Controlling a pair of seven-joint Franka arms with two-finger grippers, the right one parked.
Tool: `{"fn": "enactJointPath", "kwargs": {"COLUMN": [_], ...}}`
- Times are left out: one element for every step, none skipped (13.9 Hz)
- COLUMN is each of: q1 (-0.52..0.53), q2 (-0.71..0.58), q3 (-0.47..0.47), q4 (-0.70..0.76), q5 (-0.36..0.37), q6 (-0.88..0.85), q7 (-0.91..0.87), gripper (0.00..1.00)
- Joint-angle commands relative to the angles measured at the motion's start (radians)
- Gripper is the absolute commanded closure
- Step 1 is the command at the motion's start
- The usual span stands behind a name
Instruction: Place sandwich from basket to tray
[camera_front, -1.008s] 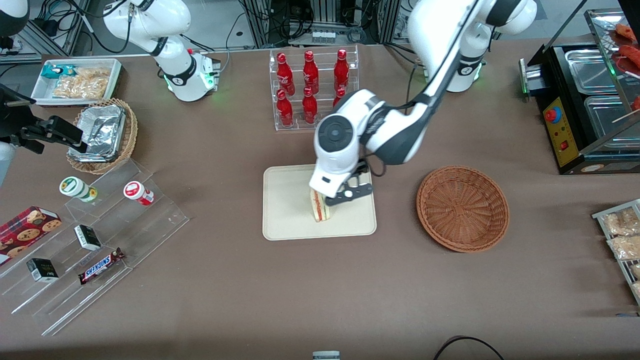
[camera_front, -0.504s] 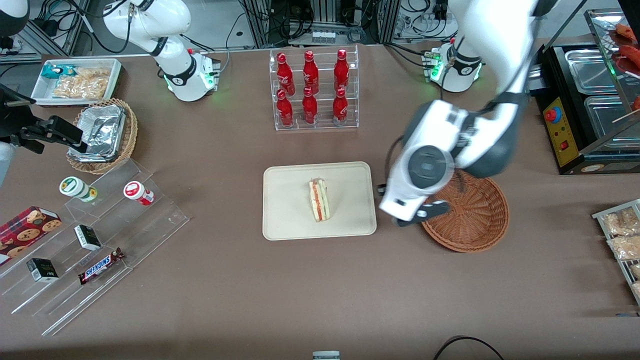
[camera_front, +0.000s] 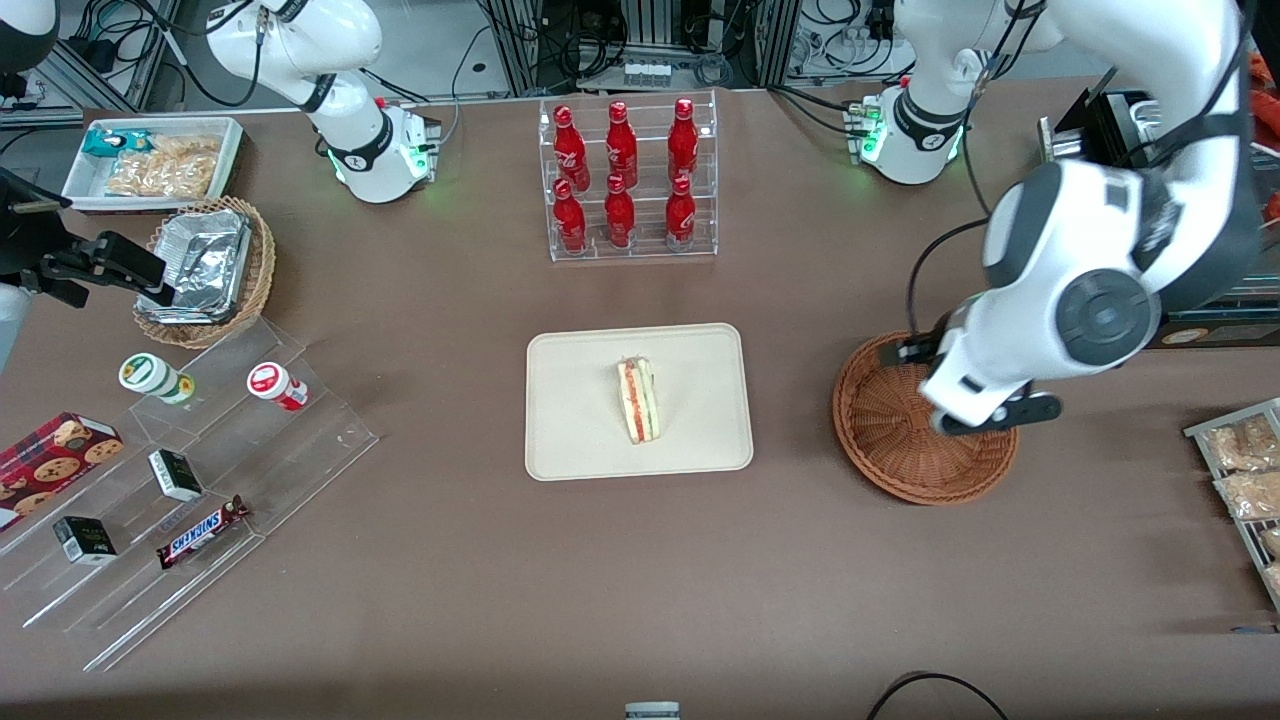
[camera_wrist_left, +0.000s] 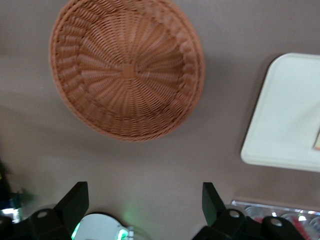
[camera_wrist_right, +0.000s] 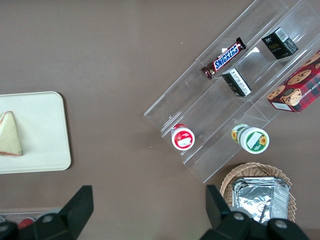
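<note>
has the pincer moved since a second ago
Yes. The pincer was at the sandwich on the tray; it has since moved toward the working arm's end of the table and now hangs open and empty over the basket.

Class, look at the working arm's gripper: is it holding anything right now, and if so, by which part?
Nothing is held. The gripper is open and empty above the basket, which is empty too. The sandwich lies on the tray, apart from the gripper.
</note>
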Motion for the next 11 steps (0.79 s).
{"fn": "enactJointPath", "kwargs": {"q1": [0.123,0.163,0.186,0.212,0.230,0.252,0.264,0.272,0.272,0.274,0.274], "q2": [-0.141,-0.165,-0.187,-0.205,-0.222,-0.240,-0.254,-0.274,-0.287,-0.293,-0.293], "q3": [-0.060,-0.072,-0.086,-0.089,-0.092,-0.092,-0.094,-0.095,-0.094,-0.091,-0.088], "q4": [-0.106,-0.108,-0.108,-0.106,-0.103,-0.098,-0.098,-0.098,-0.098,-0.097,-0.086], "q5": [-0.003,0.000,0.005,0.008,0.010,0.011,0.025,0.051,0.066,0.074,0.074], "q6": [-0.048,-0.065,-0.077,-0.092,-0.108,-0.114,-0.119,-0.134,-0.137,-0.134,-0.133], "q7": [0.151,0.189,0.215,0.243,0.271,0.298,0.318,0.330,0.334,0.334,0.334], "gripper": [0.00,0.00,0.00,0.00,0.00,0.00,0.00,0.00,0.00,0.00,0.00]}}
